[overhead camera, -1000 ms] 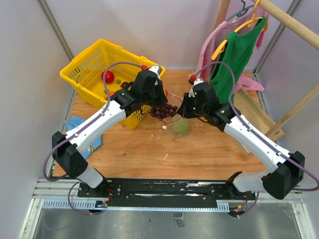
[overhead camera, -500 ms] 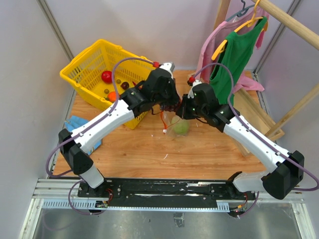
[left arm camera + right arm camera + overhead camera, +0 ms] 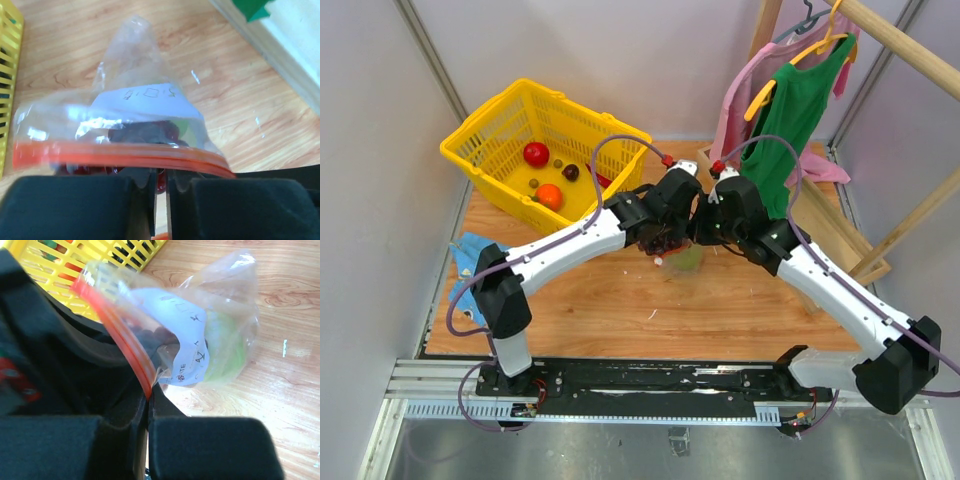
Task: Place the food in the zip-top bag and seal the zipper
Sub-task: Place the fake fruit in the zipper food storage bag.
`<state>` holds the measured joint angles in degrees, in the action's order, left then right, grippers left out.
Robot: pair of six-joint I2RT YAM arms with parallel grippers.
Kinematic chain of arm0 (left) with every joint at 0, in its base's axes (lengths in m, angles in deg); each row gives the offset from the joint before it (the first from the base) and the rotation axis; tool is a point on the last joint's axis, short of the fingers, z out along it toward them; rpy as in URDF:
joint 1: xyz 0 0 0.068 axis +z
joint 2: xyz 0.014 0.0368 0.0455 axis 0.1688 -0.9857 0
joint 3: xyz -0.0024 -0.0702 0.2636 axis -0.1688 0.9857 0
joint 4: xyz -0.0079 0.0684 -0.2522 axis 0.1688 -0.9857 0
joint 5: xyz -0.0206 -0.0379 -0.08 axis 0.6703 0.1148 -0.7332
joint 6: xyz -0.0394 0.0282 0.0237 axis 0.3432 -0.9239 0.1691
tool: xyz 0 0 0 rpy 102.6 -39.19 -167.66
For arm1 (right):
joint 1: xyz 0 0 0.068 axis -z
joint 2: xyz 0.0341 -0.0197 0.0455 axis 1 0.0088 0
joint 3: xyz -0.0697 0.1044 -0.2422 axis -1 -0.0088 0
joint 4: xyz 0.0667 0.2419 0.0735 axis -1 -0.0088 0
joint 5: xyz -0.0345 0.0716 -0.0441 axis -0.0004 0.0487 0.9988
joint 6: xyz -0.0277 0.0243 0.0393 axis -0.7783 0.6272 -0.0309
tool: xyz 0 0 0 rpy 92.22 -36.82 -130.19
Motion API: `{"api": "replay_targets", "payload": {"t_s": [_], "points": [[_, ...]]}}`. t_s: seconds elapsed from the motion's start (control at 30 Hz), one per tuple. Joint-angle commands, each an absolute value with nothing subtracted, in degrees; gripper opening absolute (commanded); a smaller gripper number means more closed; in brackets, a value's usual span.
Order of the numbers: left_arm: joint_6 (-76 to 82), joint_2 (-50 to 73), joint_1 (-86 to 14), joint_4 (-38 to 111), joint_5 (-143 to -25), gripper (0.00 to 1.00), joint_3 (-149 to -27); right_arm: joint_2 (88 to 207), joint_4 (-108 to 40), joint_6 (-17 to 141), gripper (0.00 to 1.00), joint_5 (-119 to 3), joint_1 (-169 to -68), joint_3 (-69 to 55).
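Observation:
The zip-top bag (image 3: 145, 95) stands on the wooden table with its mouth lifted toward both grippers. My right gripper (image 3: 148, 399) is shut on one end of the red-orange zipper (image 3: 117, 322) and holds the mouth up. The light-green ball (image 3: 227, 347) lies inside the bag behind the white label (image 3: 172, 325). My left gripper (image 3: 161, 176) is shut on the dark purple grape bunch (image 3: 147, 134), which shows through the plastic just past the zipper (image 3: 115, 154). In the top view the two grippers (image 3: 665, 238) (image 3: 704, 230) meet over the bag (image 3: 684, 260). A red round fruit (image 3: 536, 153) and an orange (image 3: 549, 195) lie in the basket.
The yellow mesh basket (image 3: 490, 140) stands at the back left, close to the left arm. Green and pink garments (image 3: 790, 110) hang on a wooden rack (image 3: 880, 240) at the back right. A blue cloth (image 3: 470, 255) lies at the table's left edge.
The left arm has swung right from beside the basket, carrying the grape bunch to the bag's mouth. The right gripper has stayed shut on the zipper, shifting slightly.

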<state>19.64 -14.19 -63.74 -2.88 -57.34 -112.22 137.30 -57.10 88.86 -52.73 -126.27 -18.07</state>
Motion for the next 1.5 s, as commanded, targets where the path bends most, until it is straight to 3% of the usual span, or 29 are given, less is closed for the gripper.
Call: {"api": "replay_targets", "payload": {"t_s": [0.0, 0.4, 0.63, 0.83, 1.2, 1.47], "points": [[17.5, -13.3, -65.5, -2.4, -58.8, 0.16, -111.2, 135.0, -53.0, 91.3, 0.01, -51.6, -124.5, -19.9], [19.0, -4.6, -65.5, 3.2, -61.5, 0.53, -107.0, 133.8, -52.6, 92.1, 0.01, -52.0, -123.8, -22.5], [22.1, 0.5, -64.2, -0.4, -58.4, 0.58, -101.7, 133.4, -52.6, 92.4, 0.01, -52.2, -123.8, -23.0], [25.5, 6.4, -57.5, 1.9, -68.5, 0.59, -92.3, 133.4, -52.6, 92.5, 0.01, -52.4, -123.7, -23.0], [30.7, 14.6, -50.2, 13.1, -86.8, 0.88, -75.4, 134.7, -53.1, 93.2, 0.01, -54.3, -123.0, -21.5], [32.8, 11.4, -50.1, 18.0, -92.7, 0.92, -71.5, 135.5, -53.0, 93.7, 0.01, -55.3, -122.9, -21.1]]}}
